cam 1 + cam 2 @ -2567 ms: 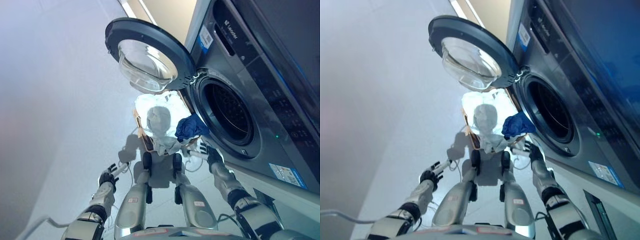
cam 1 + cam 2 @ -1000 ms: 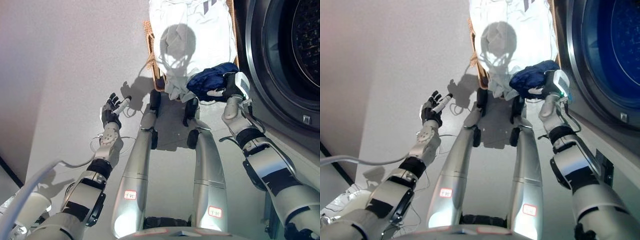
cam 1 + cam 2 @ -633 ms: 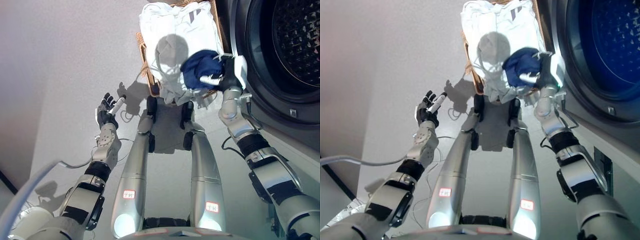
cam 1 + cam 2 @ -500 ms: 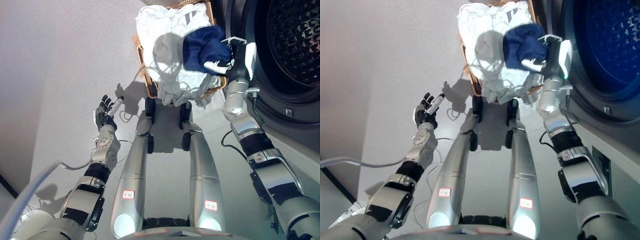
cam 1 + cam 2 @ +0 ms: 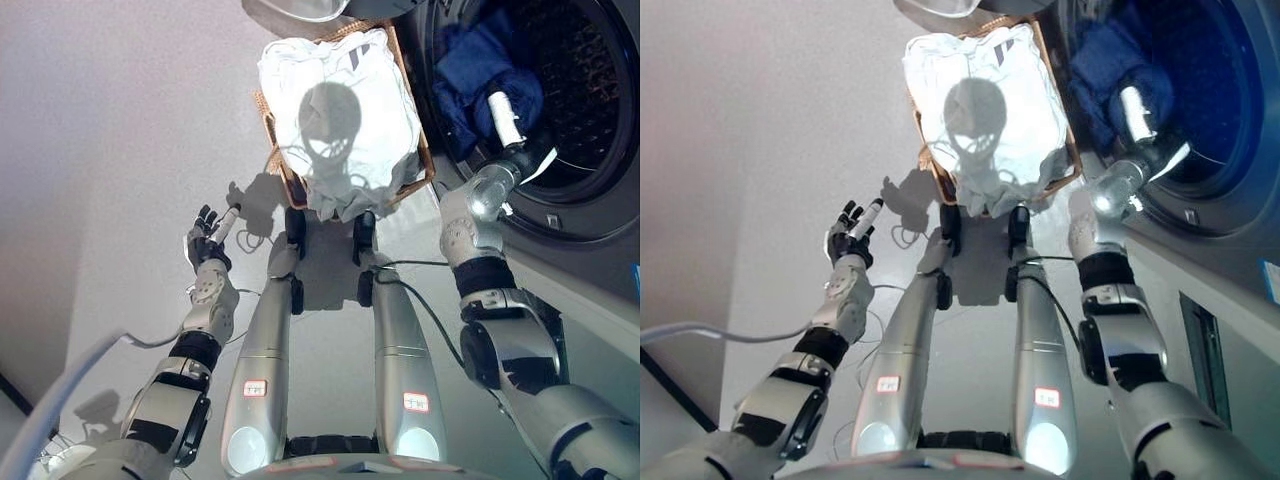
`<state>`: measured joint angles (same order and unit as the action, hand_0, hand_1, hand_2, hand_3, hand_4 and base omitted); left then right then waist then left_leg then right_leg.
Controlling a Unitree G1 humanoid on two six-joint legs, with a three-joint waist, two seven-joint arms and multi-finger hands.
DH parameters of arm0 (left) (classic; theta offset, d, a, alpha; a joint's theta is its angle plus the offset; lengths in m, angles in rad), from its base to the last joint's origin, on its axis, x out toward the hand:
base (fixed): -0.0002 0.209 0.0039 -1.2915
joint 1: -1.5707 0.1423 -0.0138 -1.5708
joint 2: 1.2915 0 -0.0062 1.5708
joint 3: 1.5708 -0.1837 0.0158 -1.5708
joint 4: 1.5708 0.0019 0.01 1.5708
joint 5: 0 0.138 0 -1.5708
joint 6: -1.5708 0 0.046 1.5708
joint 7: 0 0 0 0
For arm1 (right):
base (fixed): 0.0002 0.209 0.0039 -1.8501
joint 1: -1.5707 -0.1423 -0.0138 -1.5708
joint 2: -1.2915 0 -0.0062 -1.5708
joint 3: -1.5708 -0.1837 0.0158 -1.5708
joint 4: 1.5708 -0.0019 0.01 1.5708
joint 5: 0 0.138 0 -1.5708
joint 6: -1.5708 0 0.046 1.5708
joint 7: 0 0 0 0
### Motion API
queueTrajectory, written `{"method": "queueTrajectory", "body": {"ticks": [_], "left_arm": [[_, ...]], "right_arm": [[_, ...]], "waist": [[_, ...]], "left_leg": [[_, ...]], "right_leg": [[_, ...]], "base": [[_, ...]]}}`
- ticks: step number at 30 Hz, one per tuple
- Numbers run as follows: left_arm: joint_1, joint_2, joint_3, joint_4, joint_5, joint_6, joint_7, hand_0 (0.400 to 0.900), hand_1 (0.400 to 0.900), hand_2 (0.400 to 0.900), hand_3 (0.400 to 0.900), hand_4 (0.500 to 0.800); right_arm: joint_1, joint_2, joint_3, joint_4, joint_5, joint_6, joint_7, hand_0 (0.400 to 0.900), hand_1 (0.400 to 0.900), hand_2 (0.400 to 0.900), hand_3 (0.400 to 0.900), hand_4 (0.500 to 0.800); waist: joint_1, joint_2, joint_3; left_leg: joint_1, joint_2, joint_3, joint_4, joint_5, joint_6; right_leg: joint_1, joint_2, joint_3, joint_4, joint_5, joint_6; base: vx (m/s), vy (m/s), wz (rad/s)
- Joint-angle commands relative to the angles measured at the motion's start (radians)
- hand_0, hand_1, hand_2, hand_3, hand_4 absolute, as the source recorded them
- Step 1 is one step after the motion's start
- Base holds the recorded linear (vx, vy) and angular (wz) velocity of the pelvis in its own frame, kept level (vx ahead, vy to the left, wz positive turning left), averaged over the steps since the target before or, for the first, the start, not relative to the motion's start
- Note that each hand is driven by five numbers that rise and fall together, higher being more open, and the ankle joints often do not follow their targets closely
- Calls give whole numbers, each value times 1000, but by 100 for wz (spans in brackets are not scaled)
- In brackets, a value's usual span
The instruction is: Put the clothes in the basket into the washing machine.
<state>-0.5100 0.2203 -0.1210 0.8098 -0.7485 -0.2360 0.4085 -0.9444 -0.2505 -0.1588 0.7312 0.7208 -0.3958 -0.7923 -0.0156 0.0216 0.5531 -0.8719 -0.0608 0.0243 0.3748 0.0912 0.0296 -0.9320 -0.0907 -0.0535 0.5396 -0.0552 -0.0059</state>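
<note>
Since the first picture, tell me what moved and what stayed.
The right robot hand carried the blue garment up from the basket into the washing machine drum. White clothes stay in the basket; the left robot hand stays open, idle.

Two silver-grey arms are seen, the left arm (image 5: 207,305) at seven o'clock and the right arm (image 5: 462,228) at five o'clock. Each is built of rounded metallic shells (bright highlights are caught on them). The shells are broken by a black band above the wrist and by wider black panels nearer the elbow. The left hand (image 5: 207,232) is dark, and a white tip is carried on the finger at its one o'clock edge. The right hand (image 5: 508,135), at two o'clock, is made out only as a dark shape under a long white cover.
</note>
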Motion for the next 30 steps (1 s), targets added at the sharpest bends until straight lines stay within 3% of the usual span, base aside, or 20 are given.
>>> {"method": "queueTrajectory", "body": {"ticks": [1, 5, 7, 8, 9, 10, 15, 25, 30], "left_arm": [[71, -9, -22, 37, -27, -5, 14, 900, 900, 900, 900, 800], [76, -10, -52, 47, -45, 0, -3, 900, 900, 900, 900, 800], [85, -8, -62, 46, -43, 1, -17, 900, 900, 900, 900, 800], [92, -11, -63, 48, -44, -1, -23, 900, 900, 900, 900, 800], [97, -14, -65, 53, -50, -1, -33, 900, 900, 900, 900, 800], [98, -13, -70, 60, -53, 0, -36, 900, 900, 900, 900, 800], [87, -28, -76, 78, -70, 5, -40, 900, 900, 900, 900, 800], [94, -42, -59, 62, -77, 1, -27, 900, 900, 900, 900, 800], [131, -58, -41, 55, -78, 12, -60, 900, 900, 900, 900, 800]], "right_arm": [[-94, -123, -61, 31, 149, -175, 4, 400, 400, 400, 400, 500], [-207, -226, -84, 161, 255, -180, -14, 400, 400, 400, 400, 500], [-236, -271, -56, 193, 296, -150, 35, 400, 400, 400, 400, 500], [-242, -291, -44, 210, 309, -140, 55, 645, 645, 645, 645, 647], [-242, -299, -40, 231, 349, -132, 95, 645, 645, 645, 645, 647], [-249, -305, -25, 233, 376, -131, 127, 900, 900, 900, 900, 800], [-233, -273, -5, 222, 428, -168, 183, 900, 900, 900, 900, 800], [-142, -155, -1, 102, 350, -209, 150, 900, 900, 900, 900, 800], [108, -1, 68, -59, 272, -164, 234, 900, 900, 900, 900, 800]], "waist": [[7, 78, -93], [26, 96, -106], [37, 104, -109], [41, 107, -111], [42, 110, -113], [45, 109, -114], [40, 105, -112], [25, 101, -111], [4, 74, -117]], "left_leg": [[11, -14, -32, 20, -132, -43], [20, -18, -29, 7, -127, -45], [24, -19, -27, 2, -124, -46], [28, -19, -26, -1, -123, -46], [30, -19, -25, -4, -121, -47], [32, -17, -25, -6, -121, -48], [38, -14, -20, -9, -117, -50], [70, -14, -16, -19, -115, -49], [147, -12, -20, -47, -114, -48]], "right_leg": [[-1, 0, 13, -11, -41, 67], [3, -1, 20, -16, -41, 67], [5, -3, 21, -18, -39, 69], [6, -3, 20, -18, -39, 69], [9, -3, 20, -22, -38, 69], [11, -3, 19, -25, -38, 70], [19, 5, 23, -30, -33, 69], [52, 4, 18, -41, -25, 68], [143, 11, 8, -90, -12, 70]], "base": [[0, 0, 0], [0, 0, 0], [0, 0, 0], [0, 0, 0], [0, 0, 0], [0, 0, 0], [10, -9, -3], [-1, 1, 0], [12, 9, -3]]}}
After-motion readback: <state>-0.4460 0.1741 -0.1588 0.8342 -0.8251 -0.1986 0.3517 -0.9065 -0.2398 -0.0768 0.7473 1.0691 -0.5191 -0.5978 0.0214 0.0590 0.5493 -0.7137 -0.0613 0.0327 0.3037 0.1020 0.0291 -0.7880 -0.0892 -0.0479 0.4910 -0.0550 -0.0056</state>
